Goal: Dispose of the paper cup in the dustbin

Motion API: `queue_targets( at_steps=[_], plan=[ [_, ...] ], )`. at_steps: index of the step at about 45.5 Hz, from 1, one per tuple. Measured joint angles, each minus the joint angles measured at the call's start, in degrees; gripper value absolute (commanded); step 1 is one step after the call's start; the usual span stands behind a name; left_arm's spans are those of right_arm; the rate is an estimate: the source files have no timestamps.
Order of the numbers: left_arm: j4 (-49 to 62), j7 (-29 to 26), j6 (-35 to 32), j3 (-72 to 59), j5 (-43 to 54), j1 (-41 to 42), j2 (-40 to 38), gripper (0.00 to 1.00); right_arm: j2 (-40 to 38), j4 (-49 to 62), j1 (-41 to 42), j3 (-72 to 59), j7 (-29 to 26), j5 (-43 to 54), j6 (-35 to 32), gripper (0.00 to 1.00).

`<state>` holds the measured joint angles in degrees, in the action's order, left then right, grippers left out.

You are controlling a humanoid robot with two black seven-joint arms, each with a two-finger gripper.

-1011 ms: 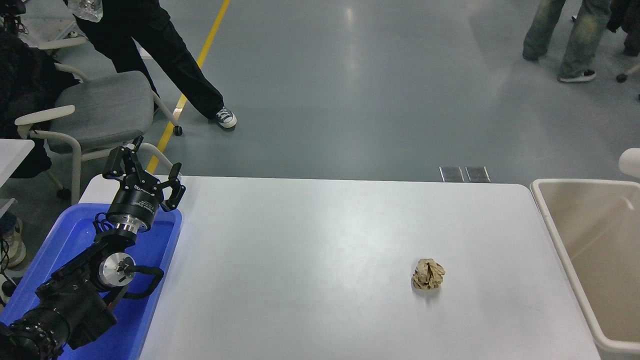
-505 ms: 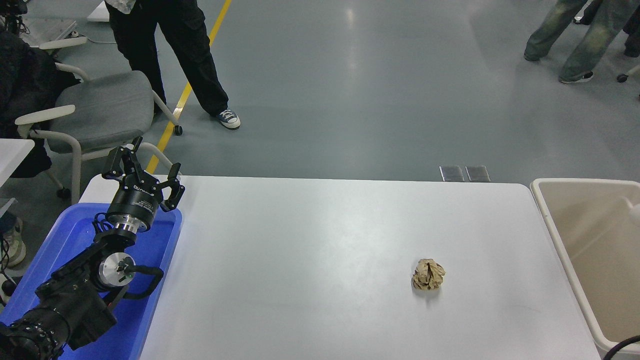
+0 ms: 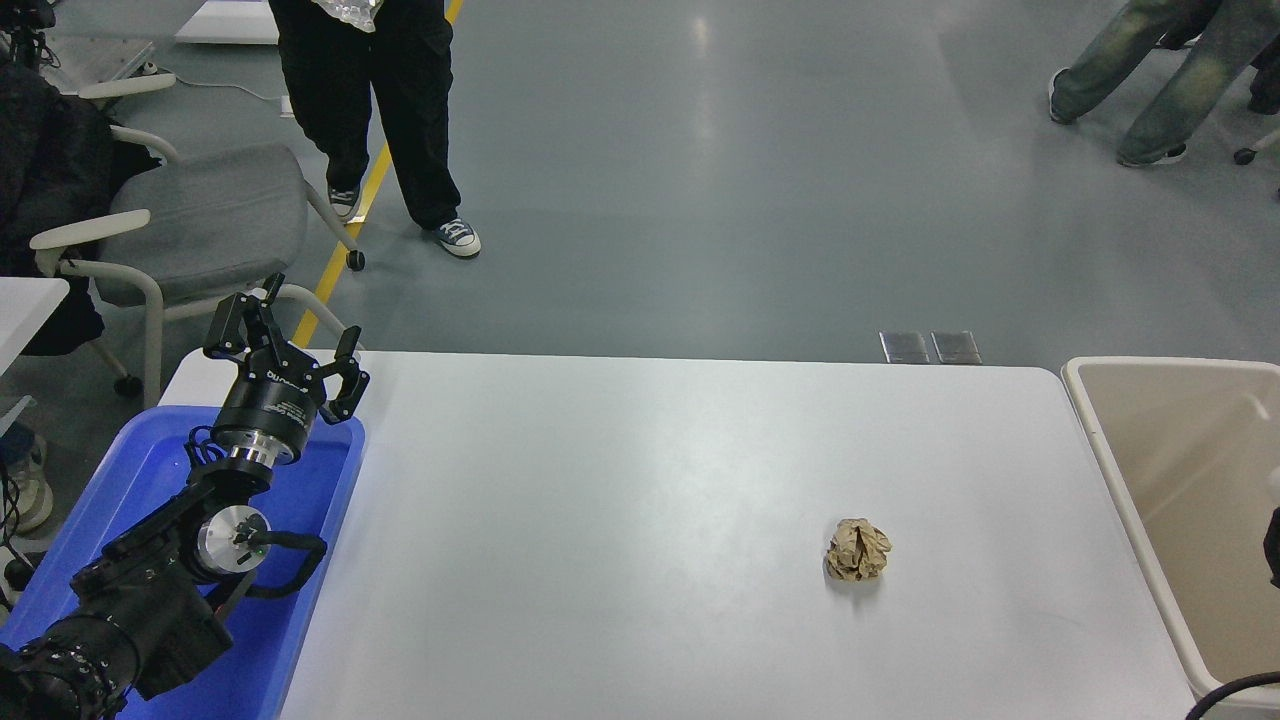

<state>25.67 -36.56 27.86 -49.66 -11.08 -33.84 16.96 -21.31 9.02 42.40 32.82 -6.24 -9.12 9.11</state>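
Overhead, looking down on a white table [image 3: 620,520]. At the far left, a blue tray [image 3: 300,560] sits on the table's left end. Above it the robot's left arm is parked, its left gripper [image 3: 285,335] pointing away from the camera with its fingers spread apart and nothing between them. Behind it on the grey floor stands a grey office chair [image 3: 190,215], and a person in black trousers [image 3: 375,110] stands near a yellow floor line.

Toward the right of the table lies a crumpled brown paper ball [image 3: 857,549], alone and well apart from everything else. Past the table's right edge stands the large beige dustbin [image 3: 1110,460], open at the top. At the picture's right edge, over the bin, a small dark shape and a sliver of white show; this may be the right arm, but too little shows to tell whether its gripper is there, open or closed.

No paper cup is plainly visible anywhere, neither on the table nor in the part of the bin in view. Judging from this, the drop into the bin is under way; the next move calls for opening the right gripper to release the cup inside.
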Motion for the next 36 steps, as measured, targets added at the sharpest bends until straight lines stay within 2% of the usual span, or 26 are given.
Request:
queue_targets(
  at_steps=[16,18,20,22,25,27,36],
  plan=[
    [-0.1,0.0,0.0,0.0,0.0,0.0,0.0,1.0,1.1,-0.3,-4.2,0.4,-0.2,-2.5,1.0,0.0],
    [-0.1,0.0,0.0,0.0,0.0,0.0,0.0,1.0,1.2,-0.3,-4.6,0.4,-0.2,-2.7,1.1,0.16],
    [-0.1,0.0,0.0,0.0,0.0,0.0,0.0,1.0,1.2,-0.3,-4.9,0.5,-0.2,-2.9,1.1,0.27],
    [-0.1,0.0,-0.1,0.0,0.0,0.0,0.0,1.0,1.3,-0.3,-5.2,0.5,-0.2,-3.1,1.1,0.49],
    [-0.1,0.0,-0.1,0.0,0.0,0.0,0.0,1.0,1.4,-0.3,-5.6,0.5,-0.2,-3.3,1.2,0.75],
    [-0.1,0.0,-0.1,0.0,0.0,0.0,0.0,1.0,1.4,-0.3,-5.8,0.5,-0.2,-3.4,1.2,1.0],
    [-0.1,0.0,-0.1,0.0,0.0,0.0,0.0,1.0,1.4,-0.4,-6.1,0.8,-0.2,-3.6,0.8,1.0]
  ],
)
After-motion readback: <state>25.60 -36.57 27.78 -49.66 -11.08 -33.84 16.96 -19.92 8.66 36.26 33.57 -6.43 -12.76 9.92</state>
